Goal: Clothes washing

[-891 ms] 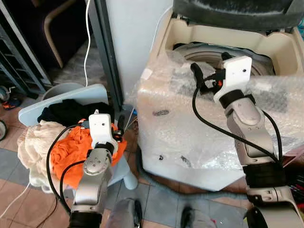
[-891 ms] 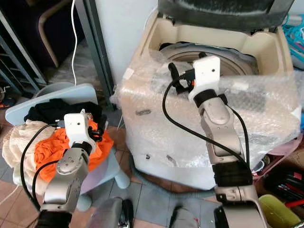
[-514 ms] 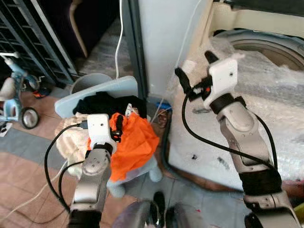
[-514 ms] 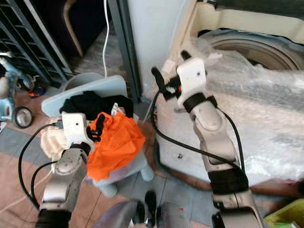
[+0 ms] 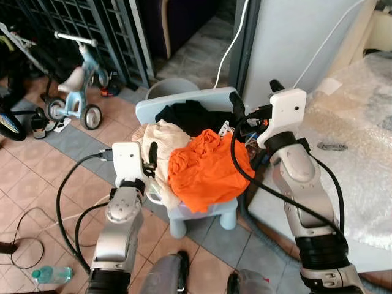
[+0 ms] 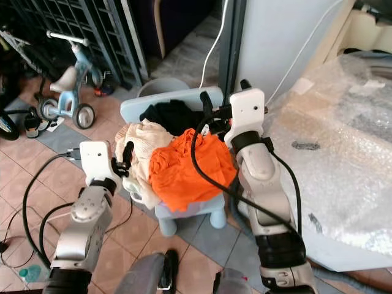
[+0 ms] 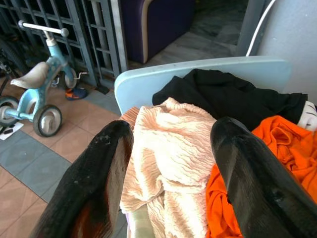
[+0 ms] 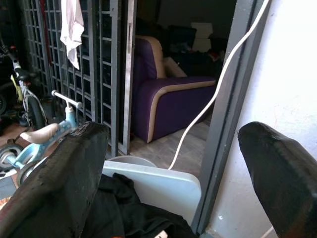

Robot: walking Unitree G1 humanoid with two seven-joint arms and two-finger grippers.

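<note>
While the bubble-wrapped cream top-loading washing machine (image 5: 361, 153) was filling the middle of the head views a moment ago, it is now sliding off toward the robot's right, and the small pale blue plastic child's chair (image 5: 184, 105) heaped with laundry is sitting centre frame; the whole picture has swung, so the robot is turning toward the clothes, which suggests it is lining up to collect a garment for the wash. On the chair seat, the crumpled bright orange garment (image 5: 205, 171) is lying at the front edge and drooping over it, the ribbed cream knitted garment (image 7: 171, 163) is bunched just beside it on the robot's left, and the black garment (image 5: 193, 116) is piled behind both against the chair back. The left gripper (image 7: 171, 198) is hovering just in front of the chair with its fingers (image 7: 99, 183) spread wide and holding nothing, the cream knit lying between them in the wrist view. The right gripper (image 8: 173, 193) is hanging above the chair back, its fingers (image 8: 64, 183) likewise parted and empty. Beyond the chair, a light blue child's tricycle (image 5: 76, 92) is standing on the tiled floor (image 5: 30, 171) by a dark metal grille (image 5: 79, 30).
</note>
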